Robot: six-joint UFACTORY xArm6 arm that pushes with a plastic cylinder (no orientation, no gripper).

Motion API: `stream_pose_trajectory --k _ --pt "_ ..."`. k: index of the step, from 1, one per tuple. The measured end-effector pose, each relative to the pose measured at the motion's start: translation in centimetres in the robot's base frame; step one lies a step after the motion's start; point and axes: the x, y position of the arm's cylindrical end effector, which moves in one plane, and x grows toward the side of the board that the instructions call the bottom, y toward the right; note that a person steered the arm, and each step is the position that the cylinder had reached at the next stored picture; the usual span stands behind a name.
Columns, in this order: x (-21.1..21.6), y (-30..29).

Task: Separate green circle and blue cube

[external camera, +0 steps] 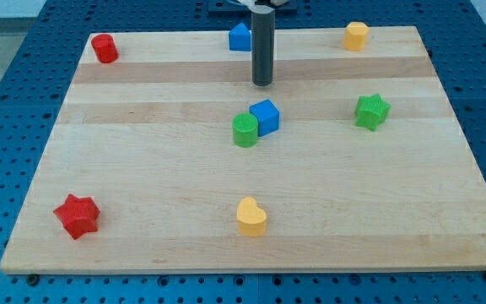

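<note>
The green circle [245,131] and the blue cube [265,116] sit touching near the middle of the wooden board, the cube to the upper right of the circle. My tip [262,83] is toward the view's top from the blue cube, a short gap away, touching neither block.
A blue block [240,37] lies at the top edge just left of the rod. A yellow block [356,35] is at top right, a red block [105,48] at top left, a green star [372,111] at right, a red star [77,215] at bottom left, a yellow heart [251,217] at bottom centre.
</note>
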Motion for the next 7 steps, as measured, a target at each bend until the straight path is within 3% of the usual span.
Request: stream_pose_trajectory --k 4,7 --pt "1.6 1.0" --pt "6.7 -1.3"
